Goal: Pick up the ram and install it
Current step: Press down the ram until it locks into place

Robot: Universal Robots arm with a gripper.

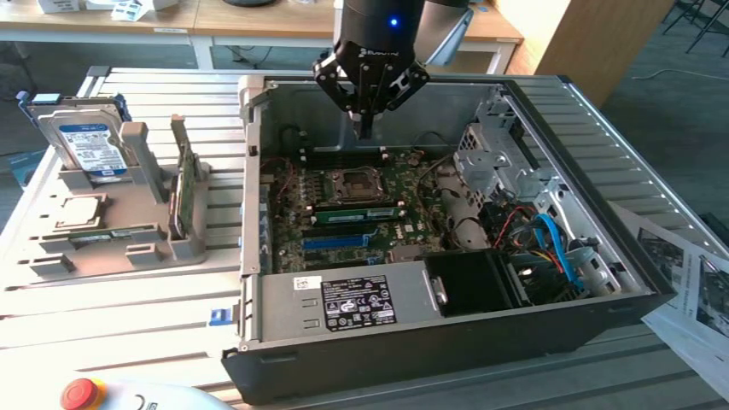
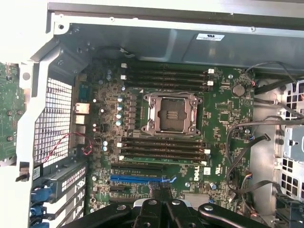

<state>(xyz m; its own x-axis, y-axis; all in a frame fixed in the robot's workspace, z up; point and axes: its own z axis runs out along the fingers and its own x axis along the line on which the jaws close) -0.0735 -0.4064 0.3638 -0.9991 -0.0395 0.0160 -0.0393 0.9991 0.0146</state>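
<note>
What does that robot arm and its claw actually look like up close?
The arm is a thick black cylinder with a small blue light glowing on it. Below it hangs the gripper, all black, built of jointed metal links with round pivot bolts, narrowing to slim dark fingers.

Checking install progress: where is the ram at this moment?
In the exterior view the ram lies in a motherboard slot inside the open computer case, just below the CPU socket and above the blue slot.
</note>
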